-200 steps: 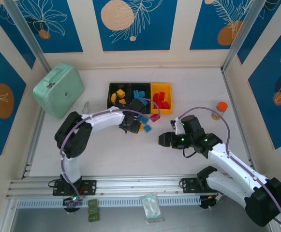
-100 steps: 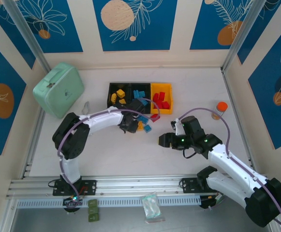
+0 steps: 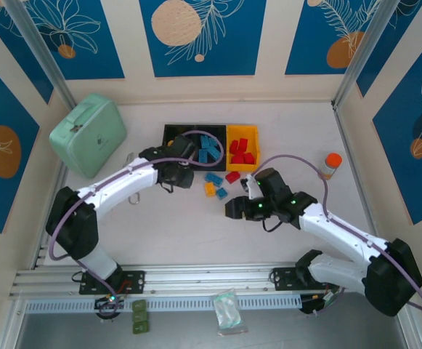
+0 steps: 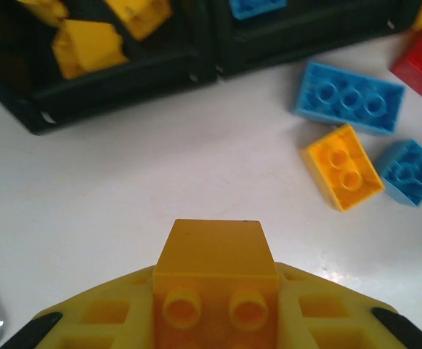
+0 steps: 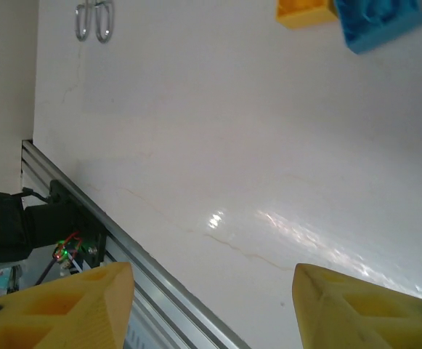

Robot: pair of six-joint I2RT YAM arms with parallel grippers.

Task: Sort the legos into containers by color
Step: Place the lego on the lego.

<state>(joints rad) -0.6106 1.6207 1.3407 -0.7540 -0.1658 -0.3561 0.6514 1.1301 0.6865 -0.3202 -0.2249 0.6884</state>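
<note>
Nearest the bases, right gripper (image 3: 232, 211) hangs with jaws apart, empty, over bare table (image 5: 196, 145). Beyond it, left gripper (image 3: 173, 174) clamps a yellow brick (image 4: 214, 254), apparently bound for the black bin (image 4: 116, 83) holding yellow bricks. Loose legos (image 4: 349, 98) lie just beside that bin row.

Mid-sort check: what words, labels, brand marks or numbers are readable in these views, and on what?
Nothing is legible in these views.
Mint-green case: small pale mark on its lid, too small to read.
Orange-capped bottle: any label is too small to read.
Yellow brick in the left claw: studs blurred, no lettering readable.
</note>
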